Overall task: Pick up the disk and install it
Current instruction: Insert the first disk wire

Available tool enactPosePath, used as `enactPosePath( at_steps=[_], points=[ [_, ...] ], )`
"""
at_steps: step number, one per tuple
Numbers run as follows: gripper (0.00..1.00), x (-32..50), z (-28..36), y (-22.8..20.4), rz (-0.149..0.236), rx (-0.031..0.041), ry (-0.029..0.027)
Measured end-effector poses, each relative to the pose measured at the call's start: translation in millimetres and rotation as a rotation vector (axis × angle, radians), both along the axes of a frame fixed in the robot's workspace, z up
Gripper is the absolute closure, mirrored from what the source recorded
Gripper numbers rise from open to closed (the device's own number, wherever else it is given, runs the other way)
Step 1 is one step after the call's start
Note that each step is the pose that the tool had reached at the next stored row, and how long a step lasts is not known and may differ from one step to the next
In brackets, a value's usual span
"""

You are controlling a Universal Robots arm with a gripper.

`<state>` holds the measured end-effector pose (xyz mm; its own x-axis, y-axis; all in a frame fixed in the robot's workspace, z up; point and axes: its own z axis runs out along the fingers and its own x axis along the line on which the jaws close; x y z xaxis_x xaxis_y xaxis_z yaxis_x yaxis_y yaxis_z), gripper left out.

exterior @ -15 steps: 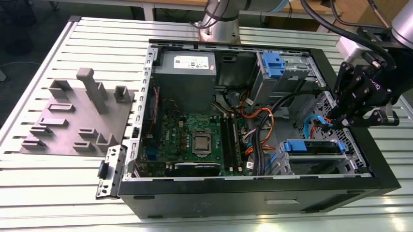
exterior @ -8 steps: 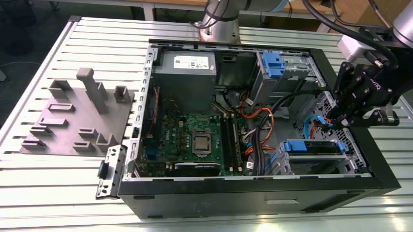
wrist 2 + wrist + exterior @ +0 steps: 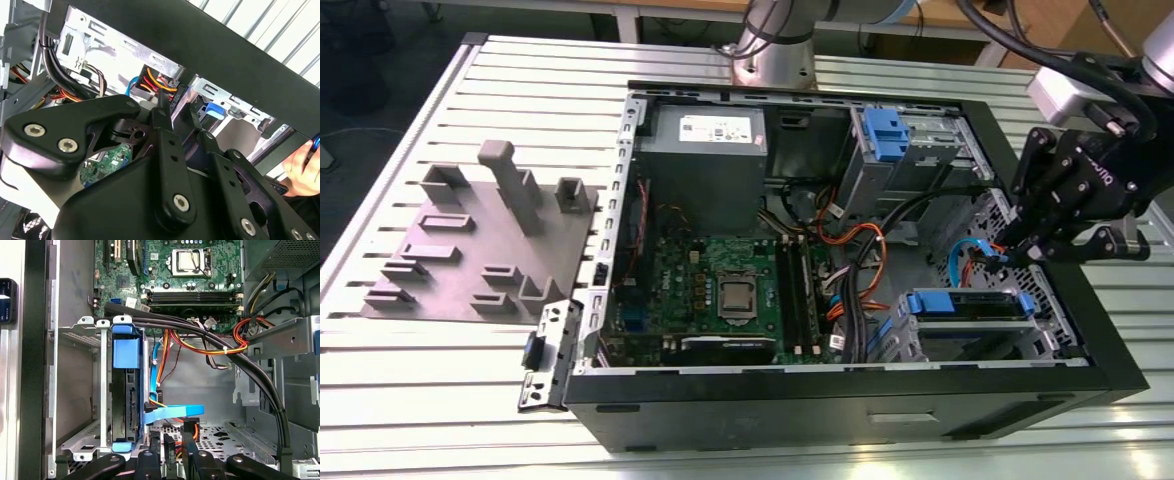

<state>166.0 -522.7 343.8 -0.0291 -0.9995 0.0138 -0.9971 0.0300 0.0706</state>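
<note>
The open black desktop computer case [image 3: 854, 400] lies on its side on a slatted aluminium table [image 3: 427, 350], its insides facing up. The flat disk with blue plastic rails [image 3: 125, 390] already sits in the silver drive cage [image 3: 80, 390] in the corner of the case nearest the exterior view's right. In the exterior view its blue-railed edge [image 3: 965, 301] shows at the mouth of the cage, running across from left to right. In the first wrist view the disk stands on edge between the cage walls, its long axis running up the picture toward the green motherboard [image 3: 170, 270], with a blue rail end at each extreme and its dark connector edge turned toward the open middle of the case.

The black robot gripper [image 3: 1047, 245] hangs just inside the case wall on the exterior view's right, above the cage and a little way from the disk. In the first wrist view its finger links [image 3: 155, 460] sit close together with only a narrow gap, and I can see nothing held between them; I cannot tell whether the tips meet. A flat blue data cable [image 3: 172, 415] crosses just beyond them, with orange and red wires behind it.

A thick black cable bundle [image 3: 240, 360] arcs over the bay. A grey power-supply box [image 3: 707, 140] fills the far corner, and a second blue-latched cage [image 3: 887, 135] stands beside it. On the table, at the exterior view's left, rests a grey fixture plate with upright blocks [image 3: 480, 240]. In the second wrist view a person's hand [image 3: 305, 167] rests at the case edge.
</note>
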Motion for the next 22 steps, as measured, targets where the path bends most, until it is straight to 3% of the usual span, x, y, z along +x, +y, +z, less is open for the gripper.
enactPosePath(
  at_steps=[7, 11, 22],
  points=[
    [0.69, 3.9, 0.0, 0.9, -0.003, 0.0001, 0.0220],
    [0.69, 5.6, -0.3, 1.2, -0.006, 0.0001, 0.0298],
    [0.69, 6.1, -0.5, 1.2, -0.007, 0.0000, 0.0311]
  ],
)
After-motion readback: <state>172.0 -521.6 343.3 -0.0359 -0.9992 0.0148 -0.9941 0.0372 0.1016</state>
